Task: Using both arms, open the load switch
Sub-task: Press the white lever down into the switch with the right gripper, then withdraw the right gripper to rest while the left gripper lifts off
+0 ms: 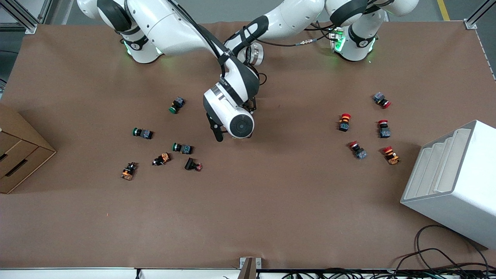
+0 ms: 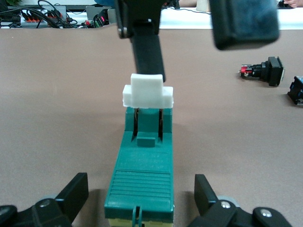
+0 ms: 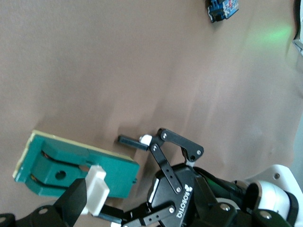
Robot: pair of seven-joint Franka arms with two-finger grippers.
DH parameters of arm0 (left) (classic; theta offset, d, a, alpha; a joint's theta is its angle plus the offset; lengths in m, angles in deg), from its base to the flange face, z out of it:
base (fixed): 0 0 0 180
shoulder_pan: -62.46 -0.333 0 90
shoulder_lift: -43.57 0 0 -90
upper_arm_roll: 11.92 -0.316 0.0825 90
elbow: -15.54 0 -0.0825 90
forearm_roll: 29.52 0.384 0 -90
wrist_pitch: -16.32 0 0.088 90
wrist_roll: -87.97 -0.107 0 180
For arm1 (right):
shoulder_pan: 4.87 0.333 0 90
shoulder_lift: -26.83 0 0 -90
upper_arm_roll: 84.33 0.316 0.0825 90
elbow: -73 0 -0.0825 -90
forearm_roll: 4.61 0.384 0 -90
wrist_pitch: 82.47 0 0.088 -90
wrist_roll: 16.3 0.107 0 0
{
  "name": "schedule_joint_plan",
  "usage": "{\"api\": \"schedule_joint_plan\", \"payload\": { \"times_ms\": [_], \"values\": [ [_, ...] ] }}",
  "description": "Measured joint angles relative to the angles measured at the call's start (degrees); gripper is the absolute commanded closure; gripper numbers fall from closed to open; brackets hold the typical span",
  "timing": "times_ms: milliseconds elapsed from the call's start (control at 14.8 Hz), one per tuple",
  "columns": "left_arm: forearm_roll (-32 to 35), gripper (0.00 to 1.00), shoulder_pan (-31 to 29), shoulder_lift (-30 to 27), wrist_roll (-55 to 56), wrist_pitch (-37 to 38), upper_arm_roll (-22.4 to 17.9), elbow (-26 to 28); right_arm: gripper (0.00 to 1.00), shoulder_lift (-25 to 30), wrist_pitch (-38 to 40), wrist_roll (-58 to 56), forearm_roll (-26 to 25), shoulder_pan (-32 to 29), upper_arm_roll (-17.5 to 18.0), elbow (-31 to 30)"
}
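The load switch [image 2: 142,161] is a dark-green block lying flat on the brown table, its white toggle [image 2: 147,92] standing up at one end. In the front view it is hidden under the right arm's wrist [image 1: 232,112] at mid-table. My left gripper [image 2: 141,189] is open, with a finger on each side of the block's plain end and a gap at both sides. My right gripper [image 2: 195,59] is open over the toggle end, and its fingers [image 2: 147,47] are well above the toggle. The right wrist view shows the switch [image 3: 71,165] and toggle [image 3: 97,189] too.
Several green-capped and orange push buttons [image 1: 182,148] lie toward the right arm's end. Red-capped ones [image 1: 358,150] lie toward the left arm's end. A white rack [image 1: 453,182] and a cardboard box [image 1: 19,155] stand at the table's two ends.
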Motion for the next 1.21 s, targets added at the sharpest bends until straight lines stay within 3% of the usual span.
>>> {"api": "schedule_joint_plan", "payload": {
  "times_ms": [1212],
  "values": [
    [0.0,0.01,0.0,0.1,0.0,0.0,0.0,-0.2,0.0,-0.5,-1.7,0.0,0.3,1.2,0.8,-4.4]
  ]
}}
